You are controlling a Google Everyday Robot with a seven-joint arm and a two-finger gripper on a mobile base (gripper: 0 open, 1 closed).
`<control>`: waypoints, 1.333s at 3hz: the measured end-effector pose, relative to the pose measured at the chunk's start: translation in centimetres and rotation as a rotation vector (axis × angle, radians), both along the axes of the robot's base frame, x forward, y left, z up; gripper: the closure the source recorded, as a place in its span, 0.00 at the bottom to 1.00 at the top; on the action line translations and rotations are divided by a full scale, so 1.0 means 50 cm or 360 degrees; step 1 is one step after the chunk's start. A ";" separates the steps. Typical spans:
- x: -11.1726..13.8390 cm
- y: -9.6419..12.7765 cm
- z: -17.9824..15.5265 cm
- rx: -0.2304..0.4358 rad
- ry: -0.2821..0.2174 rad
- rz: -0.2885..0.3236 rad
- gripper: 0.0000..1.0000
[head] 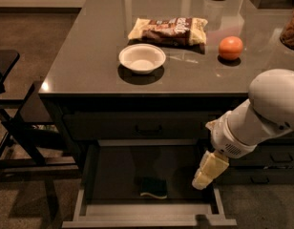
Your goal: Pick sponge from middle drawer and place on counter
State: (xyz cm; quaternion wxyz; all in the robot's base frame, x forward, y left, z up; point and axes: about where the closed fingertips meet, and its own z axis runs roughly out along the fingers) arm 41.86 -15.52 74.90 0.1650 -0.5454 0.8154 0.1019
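Observation:
The sponge (153, 188), dark green over a thin yellow edge, lies on the dark floor of the open middle drawer (80, 209), near its front centre. My gripper (208, 171), pale yellow at the end of the white arm, hangs over the drawer's right side, to the right of the sponge and above it. It holds nothing that I can see. The glossy grey-brown counter (89, 56) lies above the drawer.
On the counter stand a white bowl (142, 58), a snack bag (168, 30) and an orange fruit (231, 47). A drawer front with a black handle (148, 128) sits above the open drawer. Narrower drawers (276, 159) are at the right. A dark chair (13, 123) stands at the left.

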 end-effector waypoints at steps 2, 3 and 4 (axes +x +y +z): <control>0.049 -0.008 -0.113 0.0028 0.0032 -0.0008 0.00; 0.049 -0.008 -0.113 0.0029 0.0033 -0.0008 0.00; 0.017 0.008 -0.182 0.0172 0.0087 0.0013 0.00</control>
